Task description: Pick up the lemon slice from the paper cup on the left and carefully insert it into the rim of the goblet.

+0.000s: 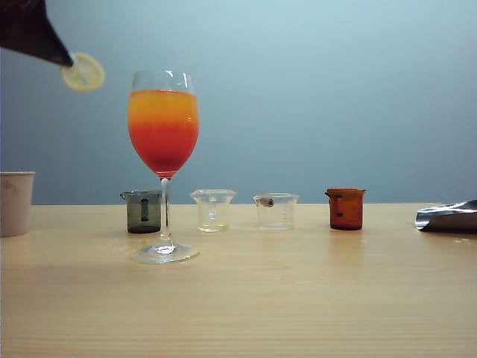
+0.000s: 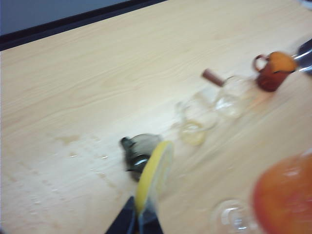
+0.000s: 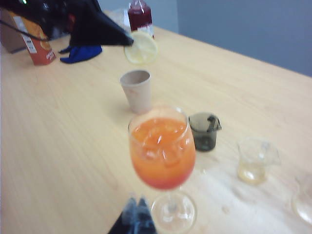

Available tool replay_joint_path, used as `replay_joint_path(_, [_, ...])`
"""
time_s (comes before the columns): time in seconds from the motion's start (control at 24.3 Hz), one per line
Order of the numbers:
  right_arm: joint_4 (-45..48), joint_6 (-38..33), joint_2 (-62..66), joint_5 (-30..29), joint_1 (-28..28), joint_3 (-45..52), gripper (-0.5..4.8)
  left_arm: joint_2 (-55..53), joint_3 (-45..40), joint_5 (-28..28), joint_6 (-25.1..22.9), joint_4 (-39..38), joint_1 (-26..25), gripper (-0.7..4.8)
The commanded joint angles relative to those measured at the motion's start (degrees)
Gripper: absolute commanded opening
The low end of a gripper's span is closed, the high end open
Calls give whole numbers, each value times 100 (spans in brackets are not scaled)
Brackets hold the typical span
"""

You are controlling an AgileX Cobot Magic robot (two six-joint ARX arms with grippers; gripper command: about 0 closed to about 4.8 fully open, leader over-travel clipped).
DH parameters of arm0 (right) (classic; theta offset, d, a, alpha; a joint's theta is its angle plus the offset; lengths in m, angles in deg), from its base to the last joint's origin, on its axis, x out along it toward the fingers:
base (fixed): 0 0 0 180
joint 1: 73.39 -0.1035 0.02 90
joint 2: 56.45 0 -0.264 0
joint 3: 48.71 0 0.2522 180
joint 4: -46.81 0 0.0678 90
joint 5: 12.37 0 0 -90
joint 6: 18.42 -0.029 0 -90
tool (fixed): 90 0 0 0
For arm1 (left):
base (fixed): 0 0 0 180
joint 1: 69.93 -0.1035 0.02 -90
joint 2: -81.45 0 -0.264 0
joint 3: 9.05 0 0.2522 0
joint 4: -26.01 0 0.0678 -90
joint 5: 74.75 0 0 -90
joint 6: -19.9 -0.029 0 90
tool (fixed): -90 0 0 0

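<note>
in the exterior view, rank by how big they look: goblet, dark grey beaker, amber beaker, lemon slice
1. goblet, by far the tallest.
2-3. amber beaker and dark grey beaker look about alike; no ranking between them.
4. lemon slice, held up by the shut left gripper; how near it hangs to the camera is unclear, so its rank is unsure.

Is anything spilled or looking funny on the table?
A few drops and small wet patches show by the dark grey beaker. The odd thing is a small brown cork-like piece perched on a clear beaker's rim. The lemon slice hangs in the left gripper beside the goblet.
</note>
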Motion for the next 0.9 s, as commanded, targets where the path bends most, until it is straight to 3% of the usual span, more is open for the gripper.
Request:
replay_joint_path(0.04, [-581, 17, -293, 4, -4, -37, -5, 411, 20, -37, 459, -63, 297, -6])
replay_joint_path(0.33, [-885, -111, -520, -205, -26, -48, -5, 1285, 17, -273, 590, -286, 861, -6])
replay_joint_path(0.49, [-1427, -87, -472, 697, -350, -544, -5, 1414, 17, -247, 610, -824, 942, -6])
replay_joint_path(0.66, [-1696, -90, -225, 721, -444, -1075, -5, 1379, -17, -125, 579, -1021, 942, -6])
replay_joint_path(0.9, [-1784, -22, 181, 706, -444, -1325, -5, 1368, -369, -125, 544, -706, 990, -6])
